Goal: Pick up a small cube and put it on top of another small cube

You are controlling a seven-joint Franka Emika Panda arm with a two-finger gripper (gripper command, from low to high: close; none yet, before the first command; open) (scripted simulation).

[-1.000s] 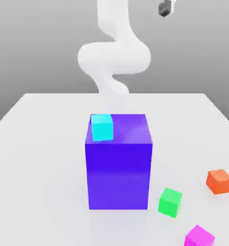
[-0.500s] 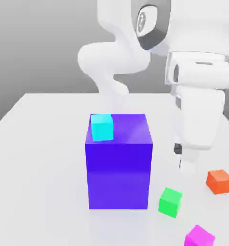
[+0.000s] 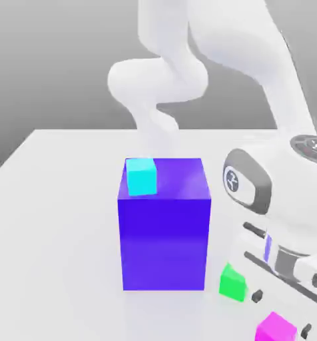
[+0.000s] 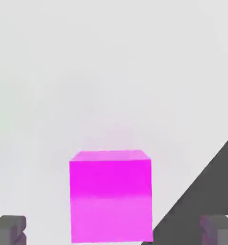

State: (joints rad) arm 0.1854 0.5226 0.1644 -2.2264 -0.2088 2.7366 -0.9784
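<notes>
A big blue-violet block [image 3: 164, 230] stands in the middle of the white table [image 3: 48, 226]. On its top, at the 10 o'clock corner, sits a small cyan cube [image 3: 141, 176]. At 4 o'clock of the block lies a green cube [image 3: 231, 282]

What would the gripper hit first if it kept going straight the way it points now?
Most likely the magenta cube: in the hand view it sits between the open gripper's fingertips, on the table. How far off is unclear.
</notes>
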